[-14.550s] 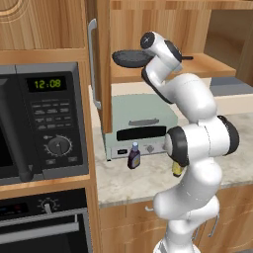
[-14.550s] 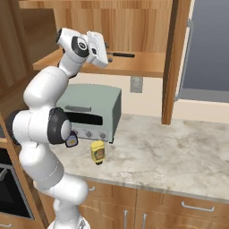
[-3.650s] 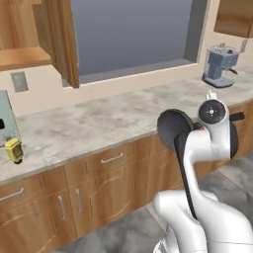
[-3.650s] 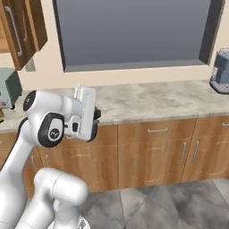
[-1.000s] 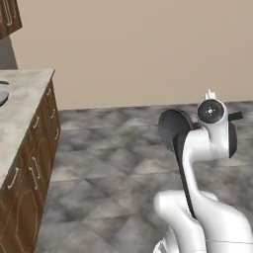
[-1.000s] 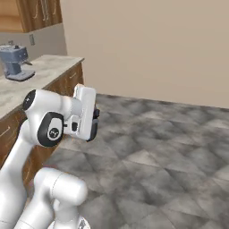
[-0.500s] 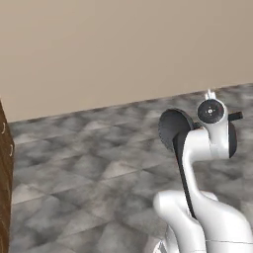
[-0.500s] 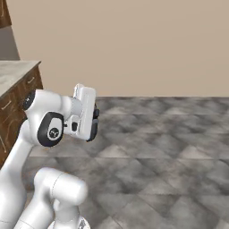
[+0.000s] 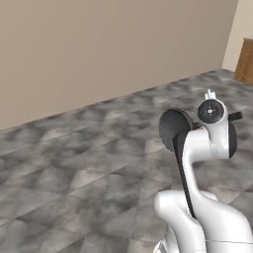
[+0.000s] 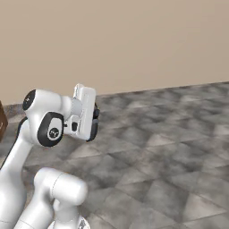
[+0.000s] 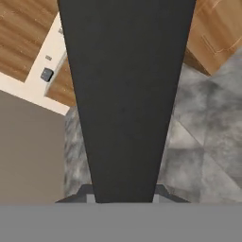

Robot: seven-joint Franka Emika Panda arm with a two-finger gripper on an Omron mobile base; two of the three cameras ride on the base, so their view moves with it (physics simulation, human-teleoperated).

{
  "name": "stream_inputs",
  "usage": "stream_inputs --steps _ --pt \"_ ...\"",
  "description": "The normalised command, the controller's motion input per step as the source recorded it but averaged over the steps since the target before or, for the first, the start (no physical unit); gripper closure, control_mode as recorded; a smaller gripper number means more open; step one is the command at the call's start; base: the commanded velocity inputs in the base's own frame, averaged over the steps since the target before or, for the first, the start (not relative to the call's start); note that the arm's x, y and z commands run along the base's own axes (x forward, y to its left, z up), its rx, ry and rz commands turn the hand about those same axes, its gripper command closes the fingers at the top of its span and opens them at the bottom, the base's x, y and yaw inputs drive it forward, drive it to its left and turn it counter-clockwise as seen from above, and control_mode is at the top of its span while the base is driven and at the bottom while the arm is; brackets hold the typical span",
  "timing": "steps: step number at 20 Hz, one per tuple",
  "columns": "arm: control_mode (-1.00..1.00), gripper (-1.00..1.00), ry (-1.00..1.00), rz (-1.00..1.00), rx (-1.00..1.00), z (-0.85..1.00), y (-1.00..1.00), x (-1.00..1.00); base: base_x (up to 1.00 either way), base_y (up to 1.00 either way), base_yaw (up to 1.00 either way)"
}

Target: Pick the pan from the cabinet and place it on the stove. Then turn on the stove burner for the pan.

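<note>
Pan edge-up, handle running straight (from jaws).

A plain beige wall runs across the back in both base views, meeting a floor of mottled grey stone tiles set on the diagonal. A brown wooden panel stands at the right edge of the left base view. In the hand view, wooden cabinets border the grey tiles

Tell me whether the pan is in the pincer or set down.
In the pincer: the pan rides beside the folded arm, its handle running up between the pincer tips.
</note>
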Motion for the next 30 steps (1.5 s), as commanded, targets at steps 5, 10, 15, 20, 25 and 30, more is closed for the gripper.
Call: stream_inputs --steps 5,10,15,20,25,30 --pt "1.0 1.0 0.0 0.0 0.0 0.0 0.0 0.0 0.0 0.0 -0.43" --pt "1.0 1.0 0.0 0.0 0.0 0.0 0.0 0.0 0.0 -0.01 -0.43" --pt "1.0 1.0 0.0 0.0 0.0 0.0 0.0 0.0 0.0 -0.01 -0.43" --pt "1.0 1.0 0.0 0.0 0.0 0.0 0.0 0.0 0.01 -0.01 -0.42" --pt "1.0 1.0 0.0 0.0 0.0 0.0 0.0 0.0 0.01 0.0 -0.42" --pt "1.0 1.0 0.0 0.0 0.0 0.0 0.0 0.0 0.02 -0.04 -0.42"
